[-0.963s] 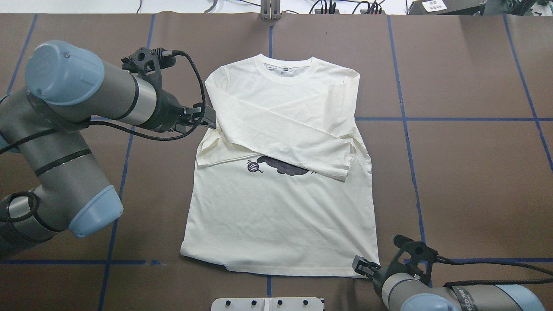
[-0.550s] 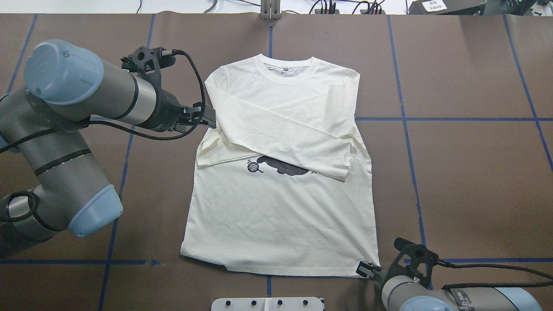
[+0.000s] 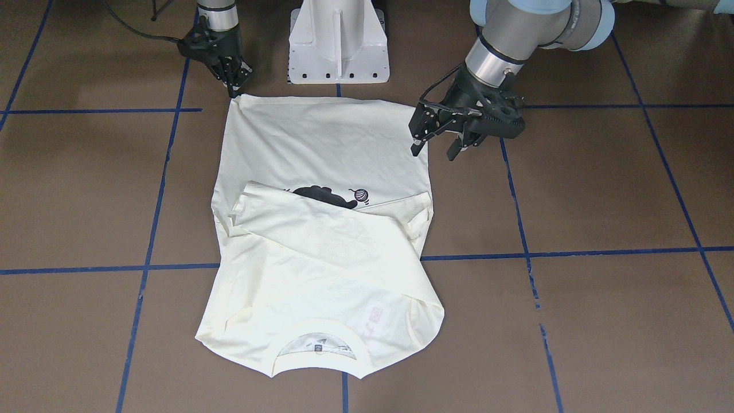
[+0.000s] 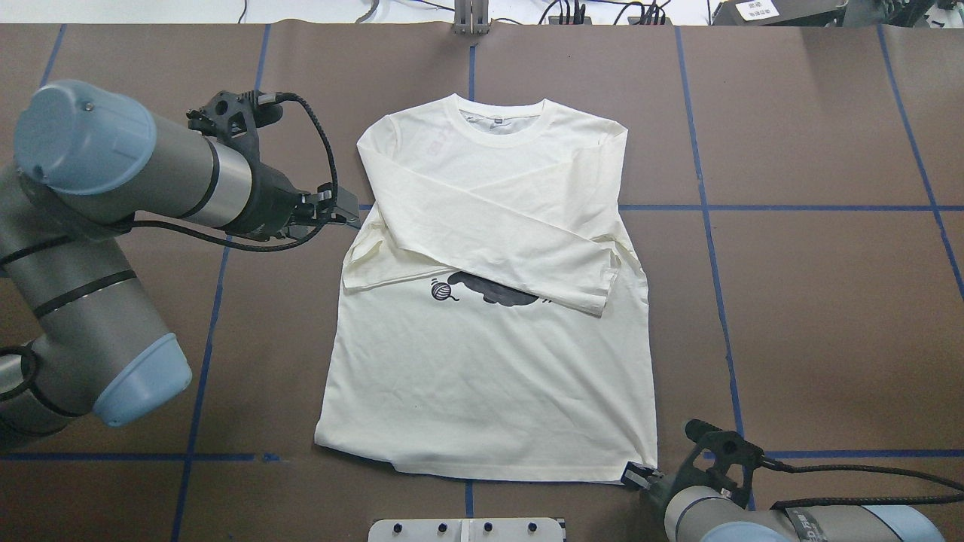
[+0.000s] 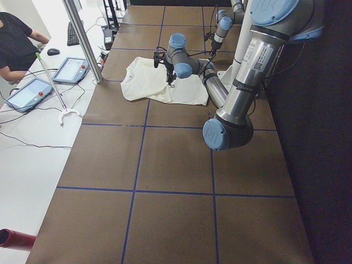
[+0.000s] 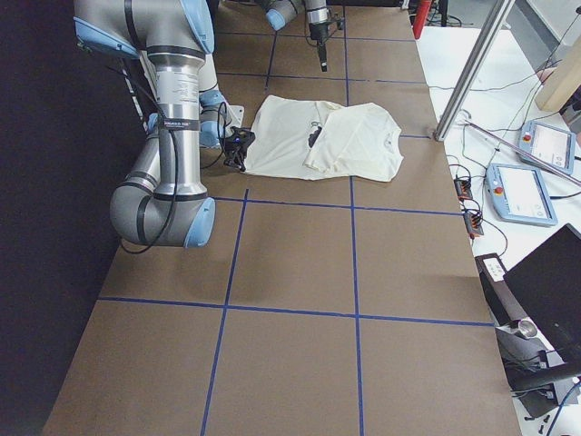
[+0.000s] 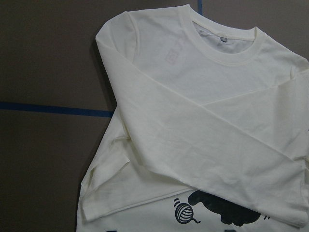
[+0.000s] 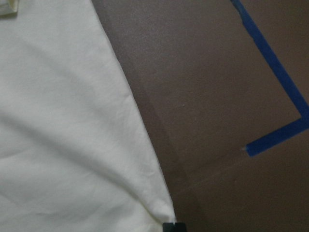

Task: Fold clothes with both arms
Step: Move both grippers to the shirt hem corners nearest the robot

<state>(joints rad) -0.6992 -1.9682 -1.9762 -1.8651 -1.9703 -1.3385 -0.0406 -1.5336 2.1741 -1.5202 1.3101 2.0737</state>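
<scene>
Here the long-sleeved T-shirt (image 4: 489, 376) lies flat mid-table, sleeves crossed, left gripper (image 3: 433, 152) spread open beside its left edge, right gripper (image 3: 234, 90) at the near-right hem corner, closed, likely readying a fold

Brown table (image 4: 813, 316), blue tape lines (image 4: 791, 208)

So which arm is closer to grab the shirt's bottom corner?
Right. The right end effector sits at a hem corner of the T-shirt; the left end effector hangs open beside its side edge.
</scene>
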